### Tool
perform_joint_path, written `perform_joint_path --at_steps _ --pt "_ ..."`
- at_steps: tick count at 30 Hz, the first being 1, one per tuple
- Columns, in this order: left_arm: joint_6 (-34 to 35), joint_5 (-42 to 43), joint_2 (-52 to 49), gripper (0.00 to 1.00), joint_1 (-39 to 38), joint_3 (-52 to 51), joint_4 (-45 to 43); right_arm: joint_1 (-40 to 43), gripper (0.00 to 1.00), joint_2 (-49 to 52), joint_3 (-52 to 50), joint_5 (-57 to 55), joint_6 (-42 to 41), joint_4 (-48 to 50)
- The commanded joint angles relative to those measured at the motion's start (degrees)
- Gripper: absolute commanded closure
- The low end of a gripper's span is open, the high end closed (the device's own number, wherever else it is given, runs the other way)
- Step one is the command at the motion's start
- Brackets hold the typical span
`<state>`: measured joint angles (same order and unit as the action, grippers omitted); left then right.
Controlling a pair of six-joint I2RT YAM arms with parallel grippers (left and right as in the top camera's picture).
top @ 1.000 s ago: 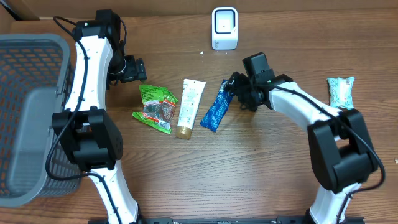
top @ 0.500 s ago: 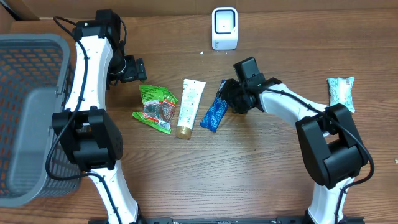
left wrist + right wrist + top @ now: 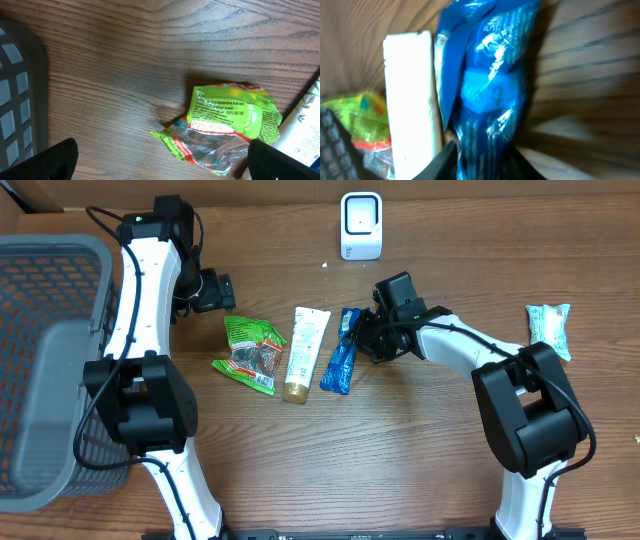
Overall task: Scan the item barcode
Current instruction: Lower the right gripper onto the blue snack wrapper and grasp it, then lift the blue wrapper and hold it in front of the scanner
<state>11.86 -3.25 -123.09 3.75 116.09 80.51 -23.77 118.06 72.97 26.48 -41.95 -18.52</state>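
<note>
At wooden bench point(image 3: 400, 440) centre, beside white plastic tube point(image 3: 305, 345): blue crinkly foil packet point(image 3: 340, 352), judged light, soft, slippery; best taken across one end. Right claw point(image 3: 365, 338) pinches its upper end; left claw point(image 3: 222, 292) spread wide, empty.

blue packet point(image 3: 338, 358) | green-red packet point(image 3: 250, 352) | white tube point(image 3: 306, 340), gold cap | grey mesh basket point(image 3: 50, 410)

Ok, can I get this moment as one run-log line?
phase: pickup | right gripper: fingers either side of blue foil packet at its upper end, grip unconfirmed | left gripper: open, empty | white box-shaped scanner: nothing presented
</note>
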Motion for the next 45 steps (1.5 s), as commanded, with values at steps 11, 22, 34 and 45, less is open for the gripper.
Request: perform_joint_path --at_steps 11,22,34,45 --pt "0.59 0.24 1.36 0.00 -0.50 -0.13 -0.02 5.35 0.41 1.62 1.36 6.01 9.55 -0.63" --pt "0.59 0.24 1.36 0.01 -0.50 -0.13 -0.02 4.81 0.48 4.37 1.31 3.54 4.85 7.19" --pt "0.59 0.24 1.36 0.00 -0.50 -0.13 -0.02 4.76 0.96 5.51 1.31 4.44 4.85 11.19" --pt "0.59 0.24 1.36 0.00 -0.50 -0.13 -0.02 8.37 0.96 -2.80 1.42 29.83 7.67 14.82"
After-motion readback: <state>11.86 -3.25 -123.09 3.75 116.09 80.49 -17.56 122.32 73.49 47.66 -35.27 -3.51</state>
